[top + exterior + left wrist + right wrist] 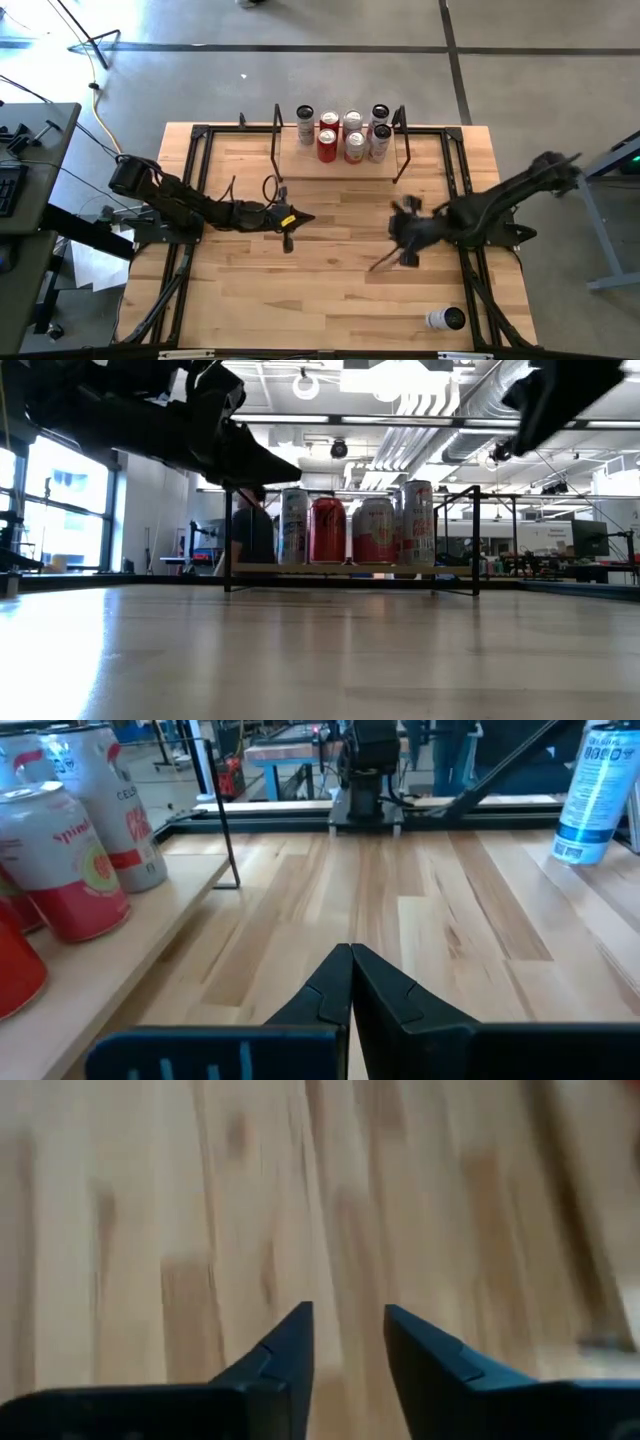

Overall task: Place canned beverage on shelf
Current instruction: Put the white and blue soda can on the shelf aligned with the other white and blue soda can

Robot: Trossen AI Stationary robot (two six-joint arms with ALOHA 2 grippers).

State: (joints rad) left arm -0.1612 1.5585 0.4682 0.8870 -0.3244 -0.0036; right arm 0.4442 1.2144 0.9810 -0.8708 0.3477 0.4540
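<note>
While seven cans are standing on the shelf (340,166), the right gripper (348,1342), jaws part-open and empty, is needing to approach the can on the table squarely; the left gripper (350,985) is idling, jaws closed.

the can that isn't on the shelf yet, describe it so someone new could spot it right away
Start at the wooden table and go to the corner nearest the right arm's base, far from the shelf at the opposite edge. There one white can stands upright near the black rail. Every other can stands upright on the shelf; this one is alone on the table.
</note>
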